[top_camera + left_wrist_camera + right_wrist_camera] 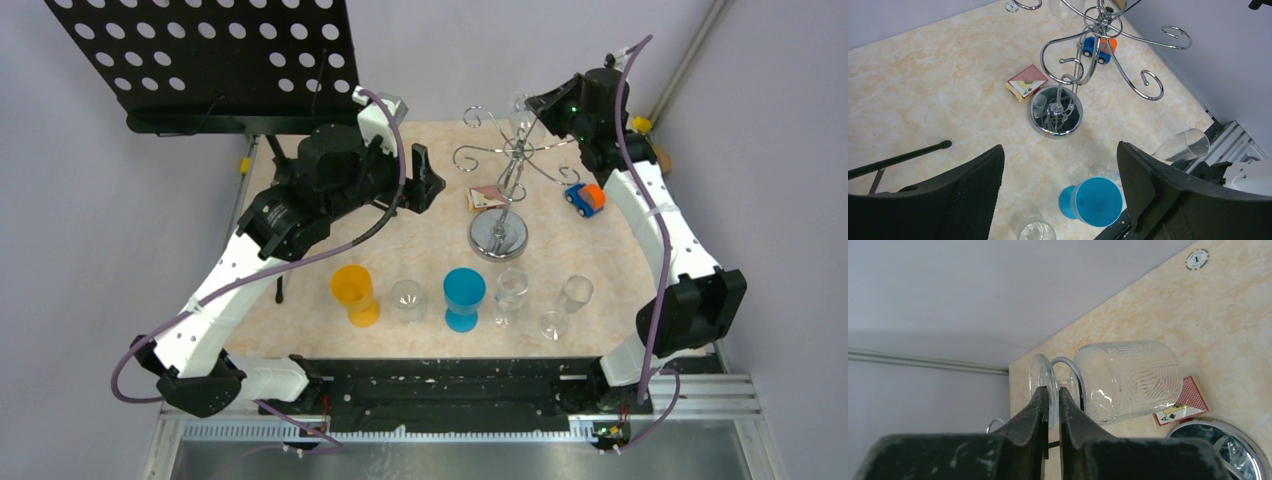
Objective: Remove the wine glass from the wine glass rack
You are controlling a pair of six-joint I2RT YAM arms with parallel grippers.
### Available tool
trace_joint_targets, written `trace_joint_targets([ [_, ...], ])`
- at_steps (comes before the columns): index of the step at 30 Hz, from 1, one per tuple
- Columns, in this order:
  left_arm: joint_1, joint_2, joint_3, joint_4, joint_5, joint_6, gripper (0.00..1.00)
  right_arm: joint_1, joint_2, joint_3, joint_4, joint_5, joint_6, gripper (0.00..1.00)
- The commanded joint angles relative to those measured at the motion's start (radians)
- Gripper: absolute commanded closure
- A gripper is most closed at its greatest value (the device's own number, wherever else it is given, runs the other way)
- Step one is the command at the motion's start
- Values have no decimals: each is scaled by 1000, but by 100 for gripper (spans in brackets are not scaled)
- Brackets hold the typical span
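The left hand (425, 180) hangs released over the left half of the desk (420, 255), fingers spread wide with nothing between them. Its arm is folded at the elbow and the hand points across toward the wine glass rack (497, 238). It seems best kept out of the way there, ready to steady the disc base if the rack starts to tip.

The rack stands about midway across the desk, nearer the far edge, with its base flat on the top. The wine glass (1128, 377) hangs from one of the rack's far arms, toward the far edge. Its stem sits in the wire curl, with the foot on one side and the patterned bowl on the other.

The right hand (1050, 395) is clenched on the rim of the glass's foot, pinching the thin disc edge-on. The step in hand looks like hanging the glass on the rack. I would slide the stem slowly in along the wire from its open end rather than push it straight on, since a shove could push the light rack over. A pinch on a thin glass disc may let the bowl swing, so the wrist should stay level and clear of the neighbouring curled arms.

The right arm rises along the right edge of the desk, its wrist turned inward at the rack's top.
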Motion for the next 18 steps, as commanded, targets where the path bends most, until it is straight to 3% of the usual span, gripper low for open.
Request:
trace_joint_targets([
  [1, 7, -18, 0, 52, 10, 0, 14, -8, -48, 18, 38, 35, -43, 89],
  [6, 8, -17, 0, 49, 10, -3, 14, -7, -48, 11, 26, 39, -49, 82],
  [12, 8, -19, -3, 50, 9, -6, 14, -7, -67, 6, 36, 60, -78, 80],
  [15, 8, -16, -1, 52, 11, -7, 14, -8, -71, 5, 49, 54, -82, 85],
  [18, 10, -14, -1, 52, 42, -8, 14, -7, -71, -13, 85, 20, -63, 97],
])
